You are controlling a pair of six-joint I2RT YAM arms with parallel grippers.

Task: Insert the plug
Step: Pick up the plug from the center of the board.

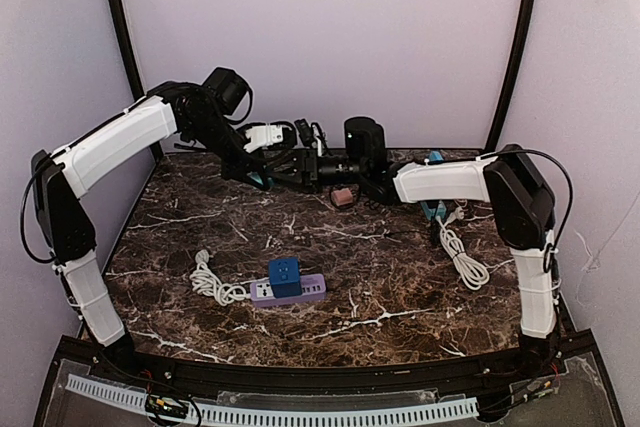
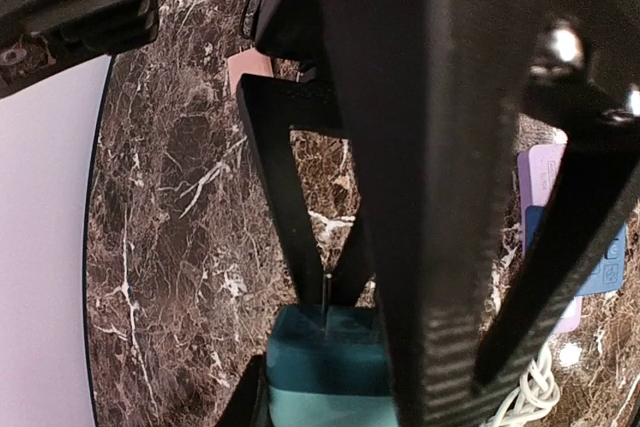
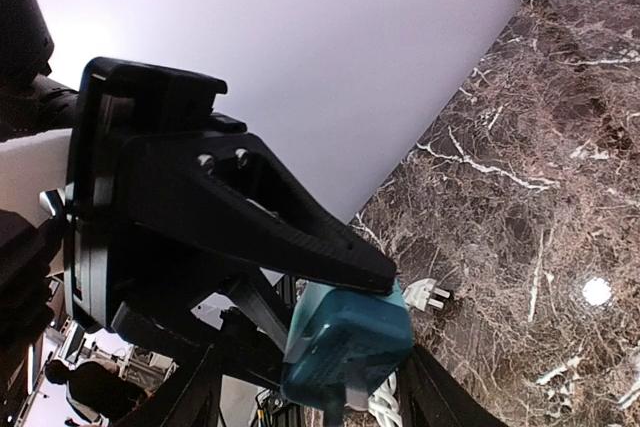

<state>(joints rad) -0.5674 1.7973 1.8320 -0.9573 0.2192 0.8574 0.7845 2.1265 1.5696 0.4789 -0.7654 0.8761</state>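
Two black-and-white robot arms (image 1: 110, 142) (image 1: 450, 179), two coiled white cables (image 1: 208, 279) (image 1: 462, 259), one purple plastic power strip (image 1: 310, 289), one blue cube-shaped adapter (image 1: 283, 275), one small pink block (image 1: 343, 197), one teal boxy plug (image 3: 345, 332); a second teal item (image 1: 436, 210) is unclear.

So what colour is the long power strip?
The long power strip is pale purple, clearest in the top view.

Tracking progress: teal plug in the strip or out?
Out: teal plug held in left fingers above the table; purple power strip lies apart.

1. Power strip (image 1: 305, 290) sits front-centre on the tabletop (image 1: 380, 277), adapter (image 1: 283, 275) on top.
2. Coiled cord (image 1: 207, 277) just left of it.
3. Second cord (image 1: 462, 259) well right.
4. Plug (image 3: 345, 342) up above the rear.
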